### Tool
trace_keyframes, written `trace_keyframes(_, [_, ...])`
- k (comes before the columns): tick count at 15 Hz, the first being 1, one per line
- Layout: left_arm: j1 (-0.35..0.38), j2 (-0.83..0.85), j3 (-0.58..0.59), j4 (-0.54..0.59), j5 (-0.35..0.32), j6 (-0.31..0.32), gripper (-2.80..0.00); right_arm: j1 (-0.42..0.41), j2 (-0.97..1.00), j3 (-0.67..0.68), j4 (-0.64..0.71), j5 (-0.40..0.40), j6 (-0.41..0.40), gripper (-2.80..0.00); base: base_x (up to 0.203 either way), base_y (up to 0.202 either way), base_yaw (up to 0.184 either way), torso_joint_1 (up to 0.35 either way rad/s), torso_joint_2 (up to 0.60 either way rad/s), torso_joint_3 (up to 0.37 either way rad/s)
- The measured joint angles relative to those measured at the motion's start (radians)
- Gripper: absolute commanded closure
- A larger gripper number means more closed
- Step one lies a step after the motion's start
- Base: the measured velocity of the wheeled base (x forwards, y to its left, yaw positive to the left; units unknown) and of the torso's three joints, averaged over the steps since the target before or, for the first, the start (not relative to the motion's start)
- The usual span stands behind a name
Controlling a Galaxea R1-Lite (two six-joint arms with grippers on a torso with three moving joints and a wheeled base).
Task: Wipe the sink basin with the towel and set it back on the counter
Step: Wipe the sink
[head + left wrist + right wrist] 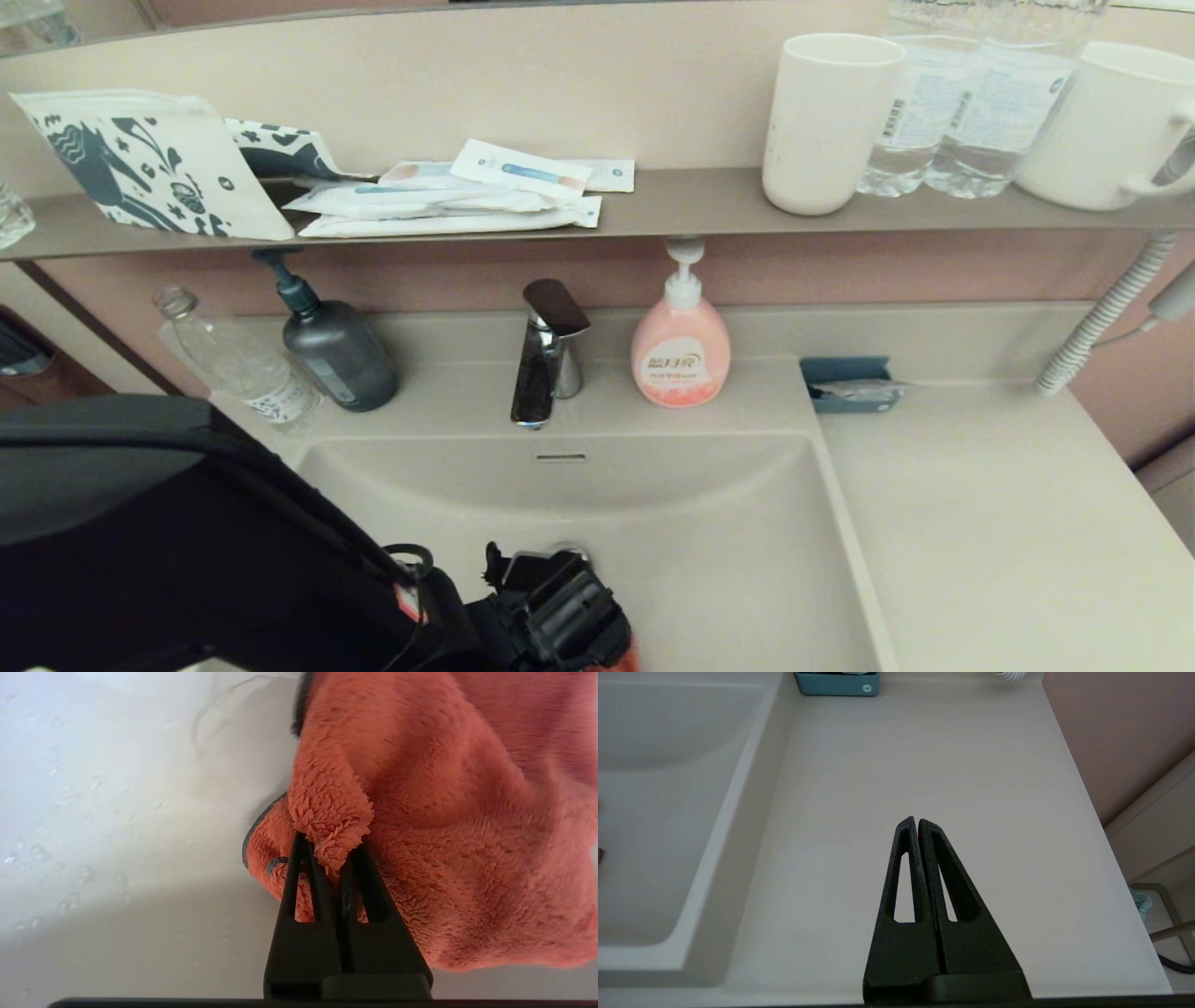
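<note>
Left gripper [332,851] pinches a fold of the soft, light orange-red towel [458,826] inside the wet sink basin [117,812]; right gripper [916,823] hovers closed and empty above the counter [924,756].

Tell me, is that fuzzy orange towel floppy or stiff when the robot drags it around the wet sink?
Probably floppy: the towel bunches and folds where the left gripper pinches it. It looks light and soft, being fluffy terry. It may drag a bit and soak up water, since droplets dot the sink basin.

Left gripper [332,851] clamped; right gripper [917,821] fingers together.
</note>
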Motion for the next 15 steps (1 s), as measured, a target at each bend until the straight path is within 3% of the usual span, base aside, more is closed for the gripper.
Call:
trace_keyframes(5, [0.06, -0.01, 0.069, -0.03, -0.004, 0.011, 0.0, 0.0, 0.0, 0.0, 0.0, 0.0, 0.0, 0.0, 0.0, 0.0, 0.0, 0.0, 0.0, 0.0])
trace_keyframes(11, [0.177, -0.021, 0.202, -0.188, -0.004, 0.14, 0.0, 0.0, 0.0, 0.0, 0.0, 0.0, 0.0, 0.0, 0.0, 0.0, 0.0, 0.0, 0.0, 0.0])
trace_keyframes(15, [0.263, -0.046, 0.25, -0.216, -0.003, 0.229, 0.0, 0.0, 0.0, 0.0, 0.0, 0.0, 0.0, 0.0, 0.0, 0.0, 0.0, 0.0, 0.0, 0.0])
